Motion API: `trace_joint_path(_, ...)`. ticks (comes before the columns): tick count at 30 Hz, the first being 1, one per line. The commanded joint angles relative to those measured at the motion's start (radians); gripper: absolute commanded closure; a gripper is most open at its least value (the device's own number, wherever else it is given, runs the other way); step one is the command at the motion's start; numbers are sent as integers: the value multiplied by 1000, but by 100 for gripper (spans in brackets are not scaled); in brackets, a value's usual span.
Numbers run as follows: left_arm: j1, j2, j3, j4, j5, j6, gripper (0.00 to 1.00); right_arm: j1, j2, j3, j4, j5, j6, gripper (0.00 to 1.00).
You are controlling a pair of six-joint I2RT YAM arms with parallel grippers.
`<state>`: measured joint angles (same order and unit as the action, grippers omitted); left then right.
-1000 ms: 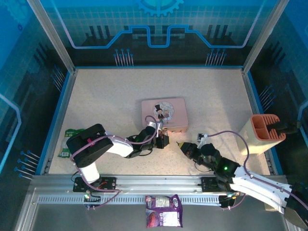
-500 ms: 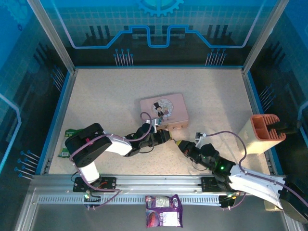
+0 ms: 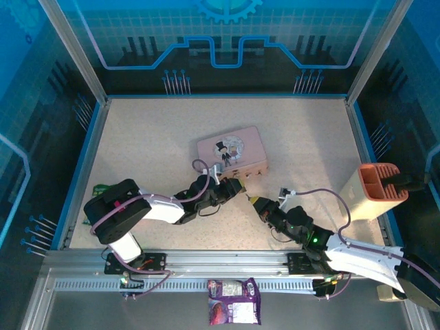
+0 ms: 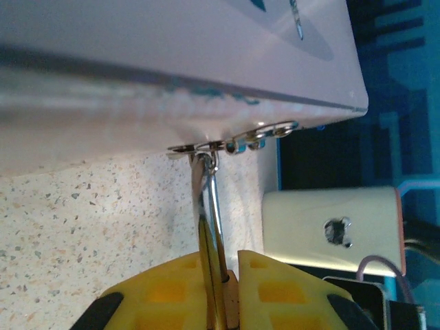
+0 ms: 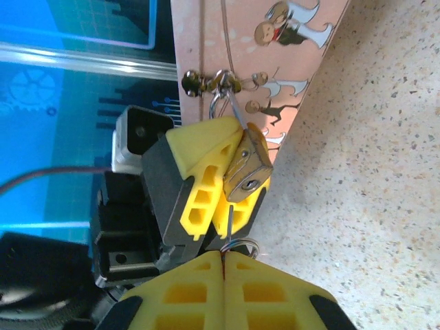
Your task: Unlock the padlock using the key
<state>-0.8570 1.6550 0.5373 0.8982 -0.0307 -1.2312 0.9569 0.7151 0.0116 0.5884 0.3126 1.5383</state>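
The small brass padlock [image 5: 244,168] hangs by its thin silver shackle [image 4: 208,199] from the hasp [image 4: 240,144] of the pink box [image 3: 230,150]. My left gripper [image 4: 220,289] is shut on the padlock body [image 4: 218,275], its yellow fingers [image 5: 203,165] on either side. The keyhole face points toward my right gripper [image 5: 223,265], which is shut on the key [image 5: 229,218]. The thin blade sticks up with its tip just under the padlock's bottom, a little beside the keyhole and not in it. Seen from above, the left gripper [image 3: 237,190] and right gripper [image 3: 256,201] meet in front of the box.
A cream holder with an orange top [image 3: 375,191] stands at the right edge and also appears as the cream holder [image 4: 330,227] beyond the left fingers. A green packet [image 3: 96,203] lies at the left wall. A purple packet [image 3: 234,311] rests on the front rail.
The pink box has swung and slid left and back. The left gripper has risen with the padlock. The right gripper has risen a little.
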Motion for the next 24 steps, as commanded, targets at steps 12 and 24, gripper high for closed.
trace_joint_path(12,-40,-22,-10,304,-159,-163,100,59,-70,-32,-46,135,62,100)
trace_joint_path(24,-52,-8,-8,350,-154,-191,100,46,55,-21,125,122,53,100)
